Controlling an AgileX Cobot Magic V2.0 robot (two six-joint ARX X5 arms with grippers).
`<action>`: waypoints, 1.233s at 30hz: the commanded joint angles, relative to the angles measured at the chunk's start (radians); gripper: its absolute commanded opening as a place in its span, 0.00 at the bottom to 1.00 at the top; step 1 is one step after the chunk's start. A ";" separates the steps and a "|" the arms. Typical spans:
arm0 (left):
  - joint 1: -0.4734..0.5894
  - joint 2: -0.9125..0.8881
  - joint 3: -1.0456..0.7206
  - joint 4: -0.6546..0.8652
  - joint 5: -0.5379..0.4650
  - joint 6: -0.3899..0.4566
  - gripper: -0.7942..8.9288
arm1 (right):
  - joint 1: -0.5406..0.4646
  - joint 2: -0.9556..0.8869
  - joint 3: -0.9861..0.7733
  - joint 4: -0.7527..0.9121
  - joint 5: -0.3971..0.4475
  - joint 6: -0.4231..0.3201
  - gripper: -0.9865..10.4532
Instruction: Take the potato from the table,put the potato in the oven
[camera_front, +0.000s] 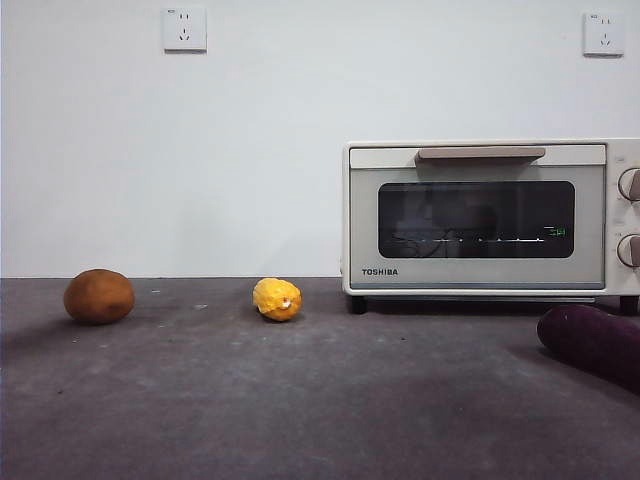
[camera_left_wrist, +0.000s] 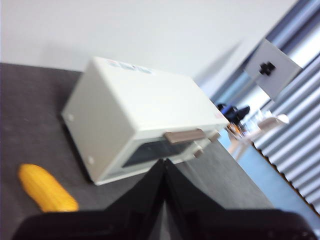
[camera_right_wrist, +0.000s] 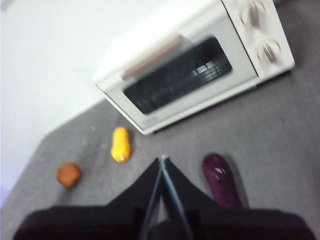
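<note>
Your potato (camera_front: 99, 296) is sitting on the table (camera_front: 300, 400) at the far left of the front view, well apart from the oven (camera_front: 490, 215) and out in the open. Neither arm is showing in that view. Your right gripper (camera_right_wrist: 162, 161) is hanging above the table with its jaws pressed together and holding nothing; in its wrist view the potato (camera_right_wrist: 69, 174) is lying well off from the tips, past the yellow lump (camera_right_wrist: 121, 144), with the purple vegetable (camera_right_wrist: 221, 180) lying just beside the jaws. Your left gripper (camera_left_wrist: 165, 162) is also pinched closed and empty, looking at the oven (camera_left_wrist: 135, 125) from its side, with the yellow lump (camera_left_wrist: 47, 188) near; the potato is not showing there. The table is lying dark grey and scuffed, running back to a plain white wall (camera_front: 250, 140) with two sockets. The oven door is sitting closed. The yellow lump (camera_front: 277, 299) is resting between potato and oven, apart from both, and bare table is lying all around the potato.
</note>
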 joint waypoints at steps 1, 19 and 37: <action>-0.047 0.076 0.082 -0.061 0.010 0.002 0.08 | 0.000 -0.001 0.036 0.016 -0.002 -0.027 0.09; -0.332 0.517 0.462 -0.099 0.029 0.003 0.08 | 0.000 0.136 0.206 -0.004 -0.003 -0.053 0.09; -0.478 0.857 0.958 -0.316 -0.269 0.341 0.08 | 0.000 0.302 0.218 -0.014 -0.127 -0.053 0.09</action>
